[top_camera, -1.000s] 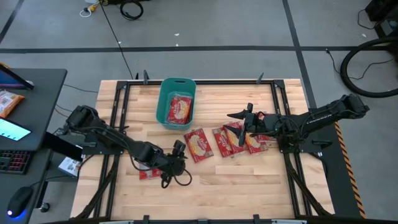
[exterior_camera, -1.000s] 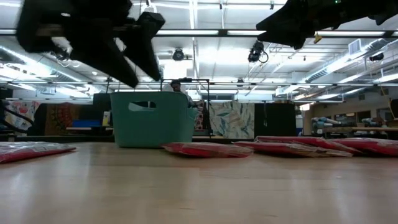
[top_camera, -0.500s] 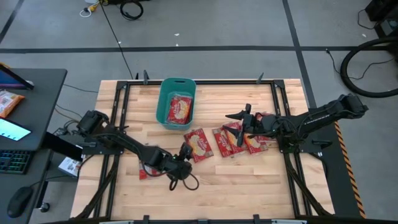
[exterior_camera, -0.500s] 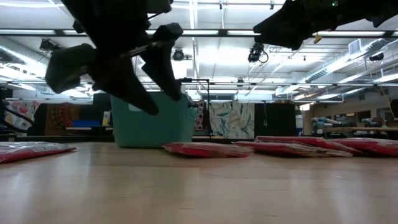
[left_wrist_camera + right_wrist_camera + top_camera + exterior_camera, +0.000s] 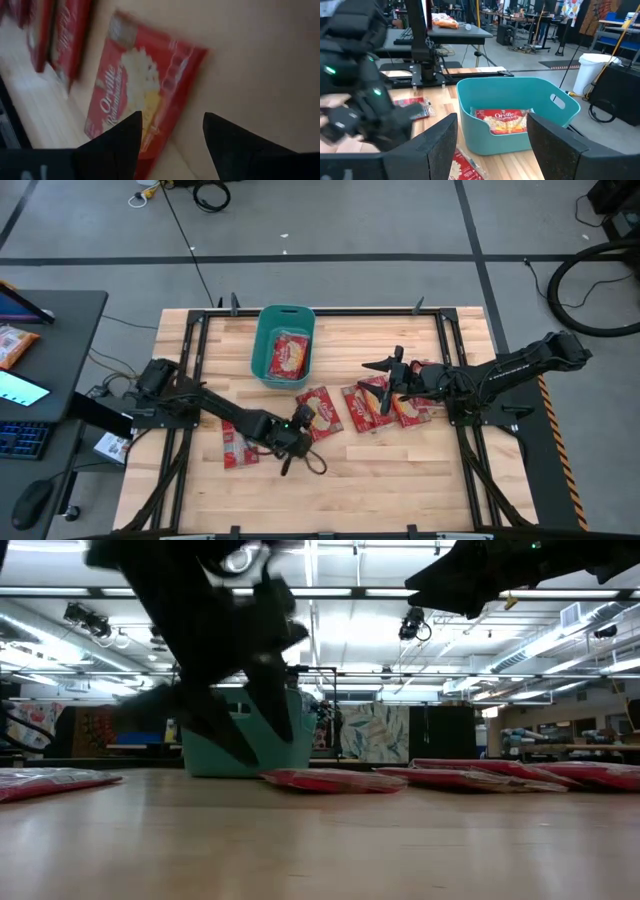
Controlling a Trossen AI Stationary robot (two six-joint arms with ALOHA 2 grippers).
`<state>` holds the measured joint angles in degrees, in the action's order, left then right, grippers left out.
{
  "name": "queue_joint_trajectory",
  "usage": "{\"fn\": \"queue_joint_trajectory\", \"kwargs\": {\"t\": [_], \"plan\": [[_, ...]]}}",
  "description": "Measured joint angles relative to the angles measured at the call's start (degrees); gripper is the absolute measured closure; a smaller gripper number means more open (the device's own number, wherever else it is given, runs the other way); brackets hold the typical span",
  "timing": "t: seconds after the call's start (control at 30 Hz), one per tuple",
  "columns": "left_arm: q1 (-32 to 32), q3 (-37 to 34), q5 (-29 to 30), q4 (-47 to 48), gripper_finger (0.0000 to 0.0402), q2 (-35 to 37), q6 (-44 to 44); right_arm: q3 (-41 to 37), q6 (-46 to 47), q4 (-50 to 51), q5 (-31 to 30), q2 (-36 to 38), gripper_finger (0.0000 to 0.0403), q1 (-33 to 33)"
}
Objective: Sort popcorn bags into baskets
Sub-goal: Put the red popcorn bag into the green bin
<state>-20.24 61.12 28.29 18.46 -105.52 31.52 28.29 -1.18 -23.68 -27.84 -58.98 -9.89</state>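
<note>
Several red popcorn bags lie flat on the wooden table. One bag (image 5: pixel 319 412) is near the basket, a cluster (image 5: pixel 385 402) sits further right, and one (image 5: pixel 238 446) lies toward the left. The teal basket (image 5: pixel 283 345) stands near the far edge with a bag (image 5: pixel 291 356) inside it. My left gripper (image 5: pixel 303 423) is open and hovers low over the near-left end of the bag (image 5: pixel 142 92) by the basket, one finger over the bag and one over bare wood. My right gripper (image 5: pixel 385 375) is open and hangs above the cluster, facing the basket (image 5: pixel 520 112).
Black rails (image 5: pixel 190 350) run along the table's left and right sides. A dark desk with a screen and an orange packet (image 5: pixel 15 345) stands left of the table. Bare wood (image 5: pixel 400 470) lies along the near edge.
My left gripper has swung toward the table's right and come down toward the bag by the basket, staying open. As the arm moved off, the bag on the left came mostly into view.
</note>
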Motion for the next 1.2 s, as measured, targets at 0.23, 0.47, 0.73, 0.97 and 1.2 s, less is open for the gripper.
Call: {"fn": "queue_joint_trajectory", "kwargs": {"t": [0.23, 0.47, 0.73, 0.97, 1.2], "plan": [[4.0, 0.2, 3.1, -2.2, 0.0187, -4.7, 7.7, 0.0, -0.5, -0.3, 1.1, 0.0, 0.016, 0.1], [4.9, 0.2, 1.7, -2.4, 0.0214, -5.5, 11.5, 0.0, -0.5, 0.2, 1.1, 0.0, 0.016, 0.3], [4.9, 0.2, -1.5, -1.7, 0.0381, -5.4, 1.9, 0.0, -0.5, 0.2, 1.1, 0.0, 0.016, 0.3], [4.8, 5.3, -8.1, 6.6, 0.0393, -0.9, -10.1, 0.0, -0.5, 0.1, 1.0, 0.0, 0.016, 0.3], [8.5, 13.8, -8.3, 9.5, 0.0396, 7.5, -22.2, 0.0, -0.5, -0.2, 1.0, 0.0, 0.016, 0.3]]}}
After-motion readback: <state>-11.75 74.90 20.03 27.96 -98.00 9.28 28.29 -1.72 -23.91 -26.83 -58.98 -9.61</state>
